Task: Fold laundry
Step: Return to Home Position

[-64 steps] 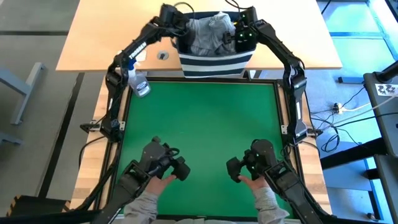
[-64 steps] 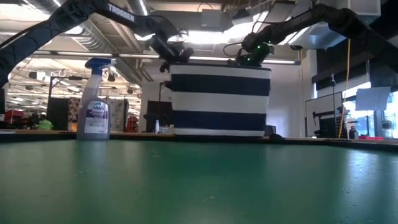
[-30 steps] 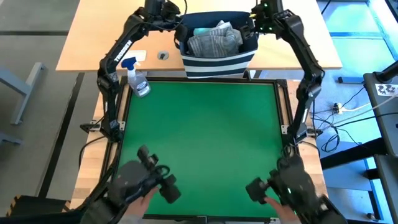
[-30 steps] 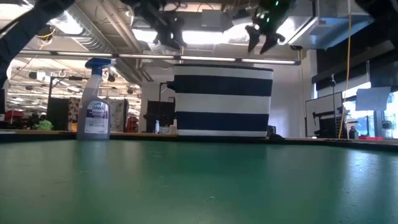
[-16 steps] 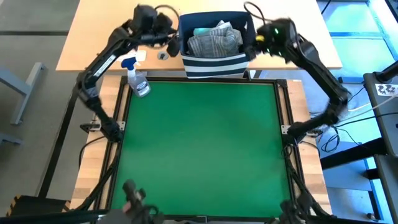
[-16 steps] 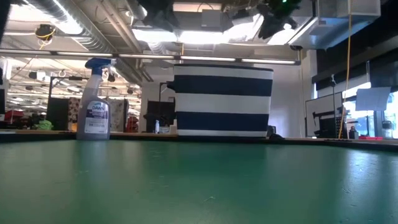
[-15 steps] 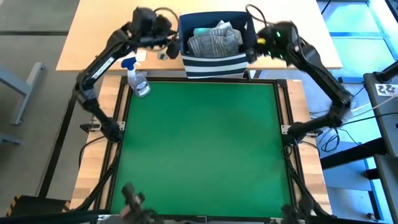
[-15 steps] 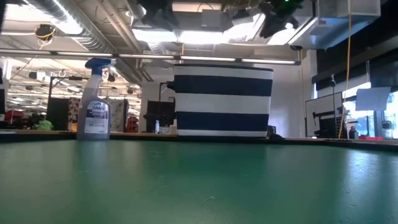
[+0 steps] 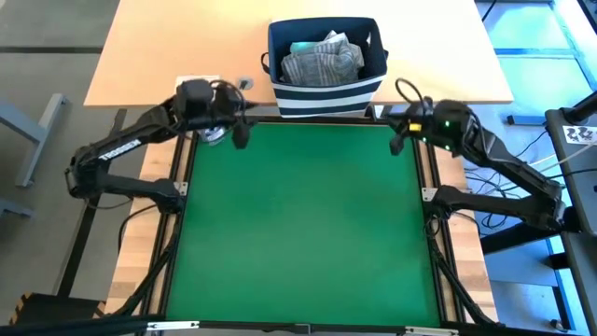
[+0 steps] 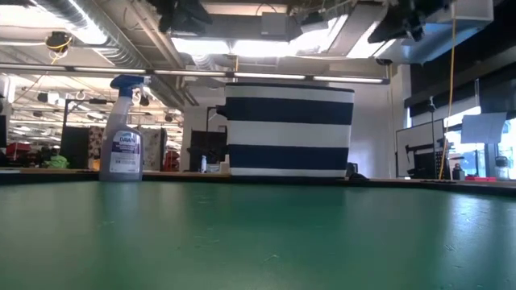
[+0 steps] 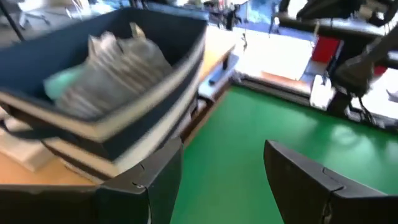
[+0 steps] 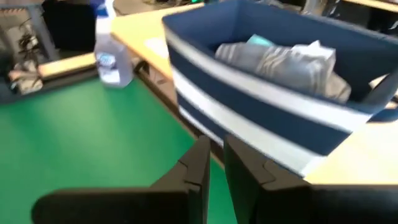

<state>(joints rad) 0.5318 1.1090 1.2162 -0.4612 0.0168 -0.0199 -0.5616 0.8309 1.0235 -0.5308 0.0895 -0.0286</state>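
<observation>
The laundry lies piled in the navy-and-white striped basket (image 9: 324,89) on the wooden table beyond the green mat (image 9: 303,224). A grey-blue striped shirt (image 9: 322,61) is on top, with a mint-teal garment (image 9: 303,47) showing beside it. The left wrist view also shows the striped shirt (image 11: 115,71) and the mint-teal garment (image 11: 62,81). My left gripper (image 9: 239,133) hangs open over the mat's far left corner, short of the basket. At the mat's far right corner my right gripper (image 9: 396,135) is shut (image 12: 217,165) and empty, pointing toward the basket (image 12: 267,118).
A spray bottle (image 10: 122,129) stands at the mat's far left corner, just beside my left gripper. The basket (image 10: 288,129) stands just beyond the mat's far edge. A black frame rail (image 9: 437,233) borders the mat.
Both arms have drawn back from the basket toward the near edge and risen, the left swinging out to the left, the right out to the right. They now hang over the mat's far corners. The laundry has stayed in the basket.
</observation>
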